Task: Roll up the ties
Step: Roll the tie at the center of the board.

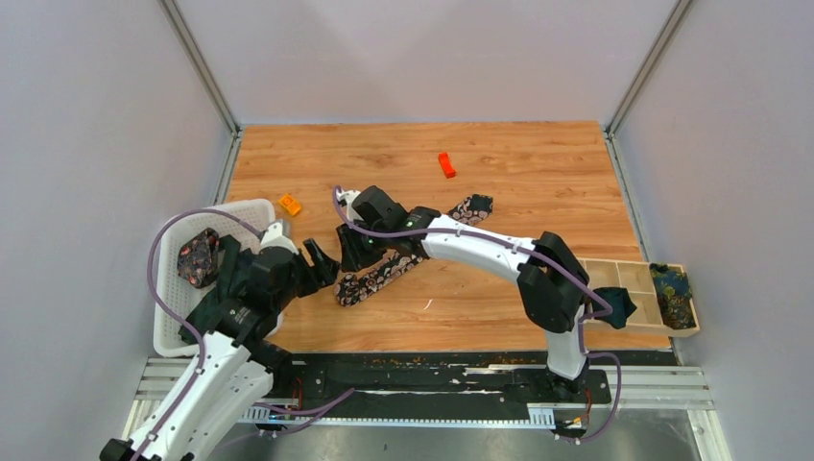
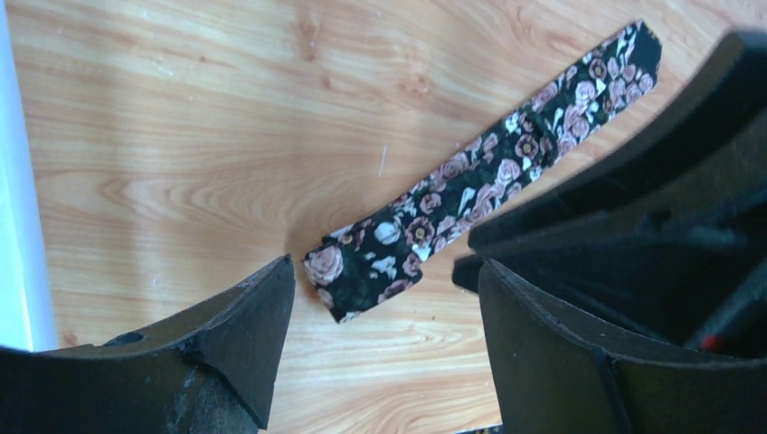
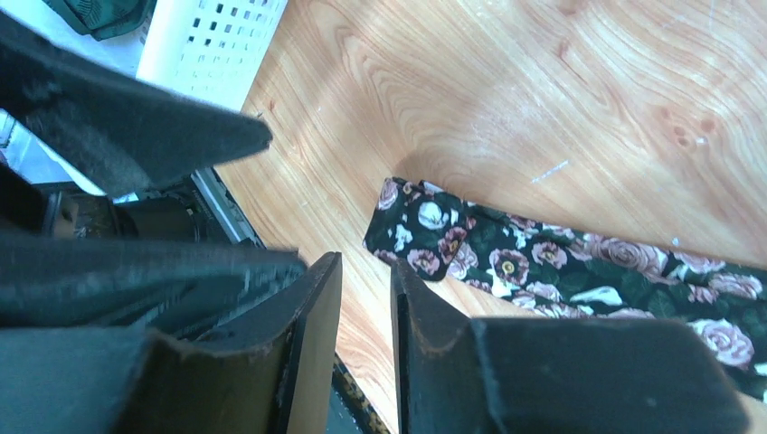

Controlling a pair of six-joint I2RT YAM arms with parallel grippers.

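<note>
Left pincer (image 1: 320, 261) hangs spread wide over the floral necktie's (image 2: 470, 194) near end, toward the tabletop's (image 1: 538, 163) front-left corner (probably poised to start the roll). The right pincer (image 3: 364, 262), nearly pressed together and empty, seems placed to steady the strip.

The tie (image 2: 470, 194) is soft, matt cloth printed with roses. The table (image 1: 538, 163) is smooth wood-grain board with a faint sheen. The basket (image 3: 217, 36) is white perforated plastic. The fingers (image 2: 244, 344) of the left gripper (image 2: 380, 271) are matt black, rough and grainy along their edges.
</note>
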